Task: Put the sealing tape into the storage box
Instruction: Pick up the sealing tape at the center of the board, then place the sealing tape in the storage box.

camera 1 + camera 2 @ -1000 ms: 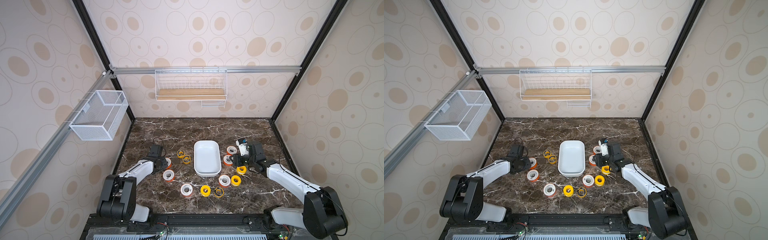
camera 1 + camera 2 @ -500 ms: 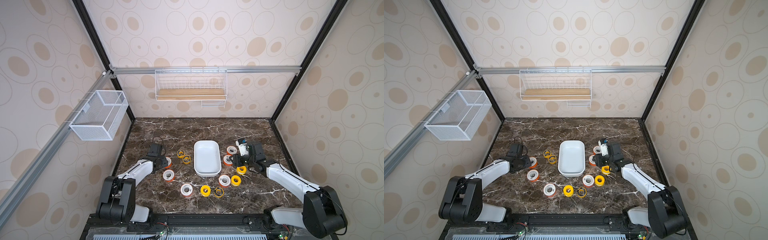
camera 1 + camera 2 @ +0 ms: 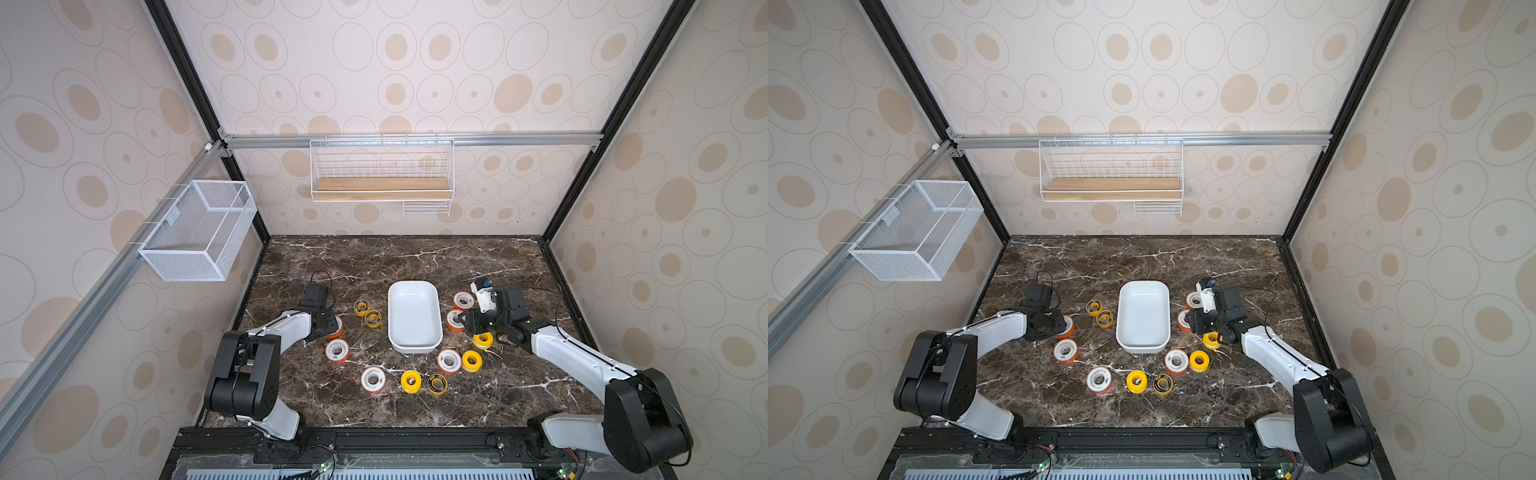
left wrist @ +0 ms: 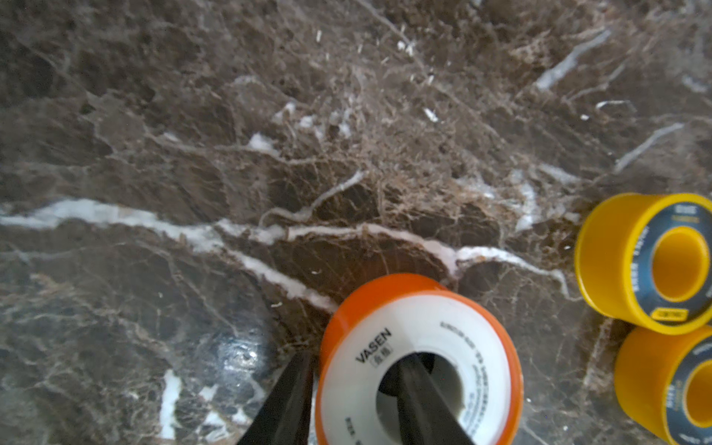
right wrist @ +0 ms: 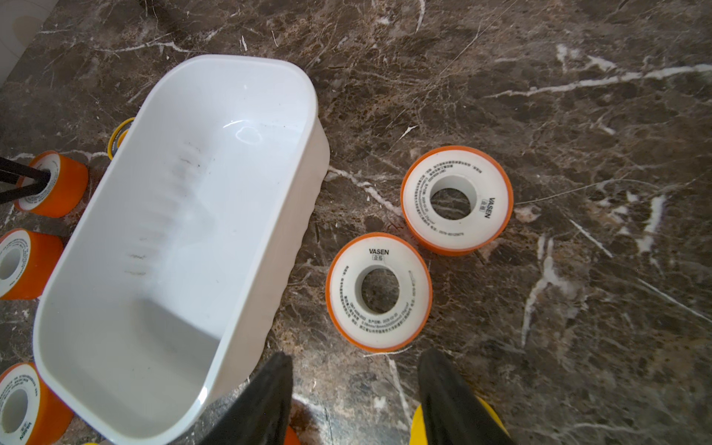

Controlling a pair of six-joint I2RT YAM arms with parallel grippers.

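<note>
The white storage box (image 3: 413, 320) (image 3: 1143, 318) (image 5: 185, 231) stands empty mid-table. Spools of sealing tape lie around it. My left gripper (image 4: 356, 360) (image 3: 332, 326) is closing on the wall of an orange spool (image 4: 420, 331) (image 3: 336, 328) left of the box, one finger in its hole and one outside. My right gripper (image 5: 356, 356) (image 3: 469, 326) is open over bare marble right of the box, short of two orange spools (image 5: 379, 293) (image 5: 456, 200). A yellow spool (image 5: 489, 418) (image 3: 483, 340) lies under one of its fingers.
Two yellow-and-black spools (image 3: 360, 307) (image 3: 372, 318) lie between the left gripper and the box. More spools (image 3: 337, 351) (image 3: 372, 379) (image 3: 411, 381) sit near the table front. A wire-mesh basket (image 3: 199, 232) hangs on the left wall and a wire rack (image 3: 381, 189) on the back wall.
The right arm and all the spools stand nearly where they were; the left arm's elbow has moved right and toward the back wall.
</note>
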